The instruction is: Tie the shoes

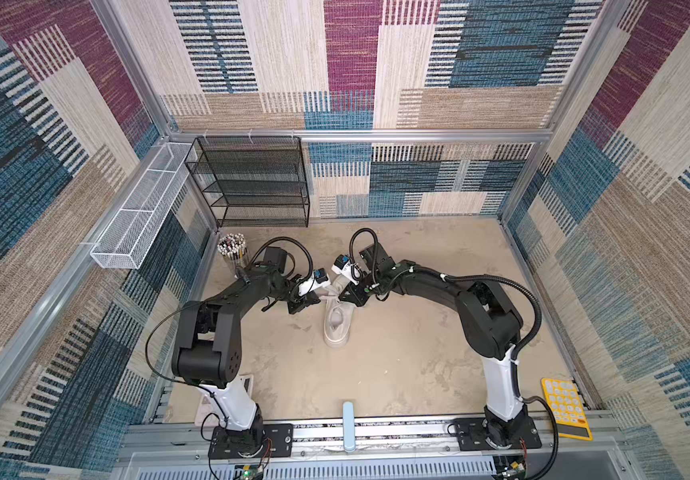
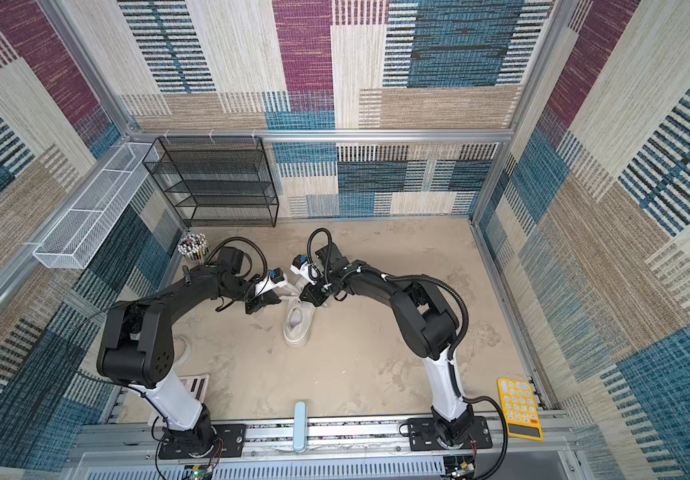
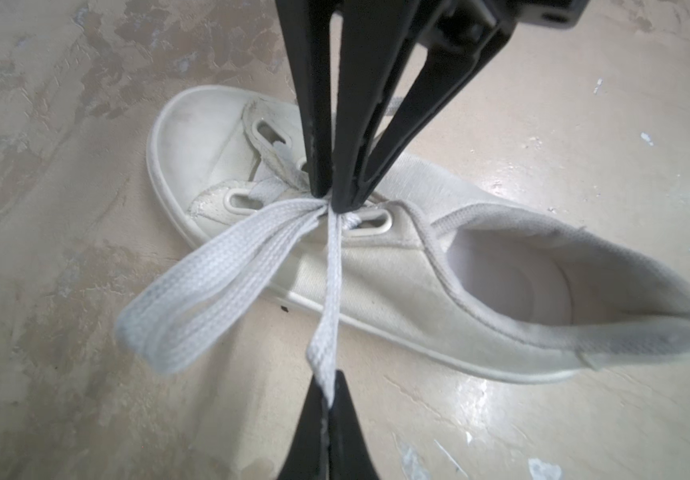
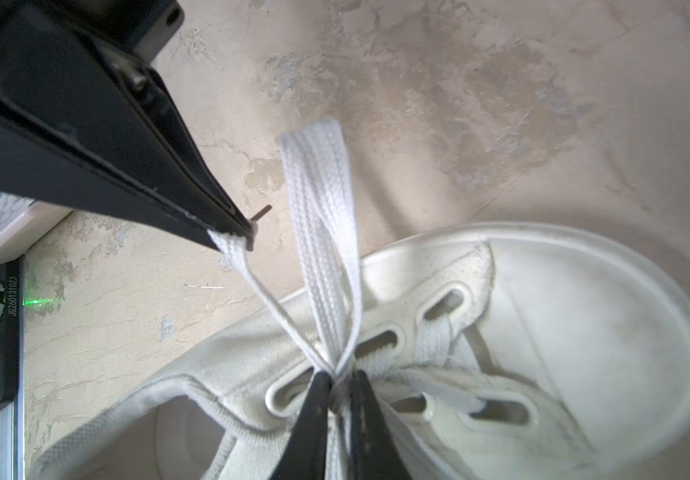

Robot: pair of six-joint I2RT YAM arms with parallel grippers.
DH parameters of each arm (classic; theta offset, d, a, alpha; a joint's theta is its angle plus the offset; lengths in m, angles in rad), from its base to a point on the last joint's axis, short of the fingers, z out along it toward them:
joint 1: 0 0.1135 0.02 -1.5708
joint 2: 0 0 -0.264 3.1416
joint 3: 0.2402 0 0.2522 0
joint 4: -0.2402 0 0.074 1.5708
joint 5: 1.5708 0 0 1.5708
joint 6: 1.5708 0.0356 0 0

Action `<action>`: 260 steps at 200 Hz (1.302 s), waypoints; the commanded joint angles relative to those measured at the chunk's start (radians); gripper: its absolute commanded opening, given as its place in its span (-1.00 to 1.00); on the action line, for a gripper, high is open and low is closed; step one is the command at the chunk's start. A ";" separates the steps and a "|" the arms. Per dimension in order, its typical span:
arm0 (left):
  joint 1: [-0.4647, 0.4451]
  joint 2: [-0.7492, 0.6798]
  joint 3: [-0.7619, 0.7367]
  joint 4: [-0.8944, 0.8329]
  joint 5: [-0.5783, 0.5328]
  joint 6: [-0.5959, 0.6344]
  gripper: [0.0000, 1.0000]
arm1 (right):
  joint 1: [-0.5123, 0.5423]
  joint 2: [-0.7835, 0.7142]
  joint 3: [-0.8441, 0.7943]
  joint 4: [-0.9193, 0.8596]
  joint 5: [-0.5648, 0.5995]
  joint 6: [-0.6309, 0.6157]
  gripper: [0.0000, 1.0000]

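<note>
1. Left wrist view: the left hand, at the frame's lower edge, was clamped shut on the lace end.
2. The right hand, at the top of the frame, pinched the base of the lace loop over the eyelets.
3. In both top views the white sneaker stood on the tabletop at mid-frame, heel toward the lower edge, its laced front beneath both hands.

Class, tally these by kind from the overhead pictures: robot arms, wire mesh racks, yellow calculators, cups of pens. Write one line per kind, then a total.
Robot arms: 2 (left arm, right arm)
Wire mesh racks: 2 (black rack, white rack)
Yellow calculators: 1 (calculator)
Cups of pens: 1 (pen cup)
Total: 6
</note>
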 commanded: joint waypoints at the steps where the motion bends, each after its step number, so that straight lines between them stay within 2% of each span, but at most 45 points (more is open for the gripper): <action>1: 0.005 0.002 0.011 -0.047 -0.047 0.029 -1.00 | -0.003 -0.005 0.001 -0.022 0.064 -0.002 -0.73; 18: 0.006 0.006 0.015 -0.058 -0.091 0.042 -1.00 | -0.003 -0.003 0.004 -0.024 0.066 -0.004 -0.73; 44: 0.005 0.015 0.024 -0.058 -0.064 0.032 -1.00 | -0.003 -0.003 0.010 -0.025 0.064 -0.003 -0.71; 57: 0.002 0.027 0.035 -0.064 -0.064 0.022 -0.52 | -0.005 -0.014 0.007 -0.008 0.037 0.013 -0.63; 61: 0.002 0.030 0.039 -0.067 -0.032 0.018 -0.35 | -0.004 -0.021 0.003 0.002 0.031 0.019 -0.59; 75: 0.003 0.021 0.040 -0.072 -0.006 0.020 0.09 | -0.012 -0.051 -0.009 0.029 0.013 0.042 -0.43; 87: 0.004 0.009 0.035 -0.068 0.007 0.025 0.87 | -0.029 -0.080 -0.017 0.045 -0.006 0.061 -0.33; 91: 0.005 0.004 0.034 -0.066 0.009 0.027 0.96 | -0.035 -0.089 -0.020 0.049 -0.009 0.063 -0.31; 127: 0.016 -0.039 0.025 -0.034 0.002 0.011 0.97 | -0.085 -0.156 -0.057 0.046 0.004 0.052 -0.26; 168: 0.029 -0.083 0.035 0.034 0.042 -0.086 0.97 | -0.105 -0.137 -0.094 -0.035 0.120 -0.031 -0.28; 191: 0.023 -0.062 0.104 -0.025 0.062 -0.188 0.97 | -0.106 -0.144 -0.125 -0.020 0.111 0.018 -0.28; 202: 0.006 -0.062 0.132 -0.077 0.026 -0.222 0.97 | -0.107 -0.149 -0.136 -0.005 0.122 0.057 -0.27; 215: -0.012 -0.082 0.115 -0.091 -0.031 -0.240 0.97 | -0.106 -0.135 -0.130 -0.012 0.159 0.096 -0.26; 232: -0.018 -0.104 0.082 -0.091 -0.022 -0.274 0.98 | -0.107 -0.099 -0.112 -0.017 0.197 0.129 -0.26; 260: -0.020 -0.119 0.080 -0.060 0.001 -0.415 0.97 | -0.105 -0.062 -0.087 -0.026 0.197 0.080 -0.30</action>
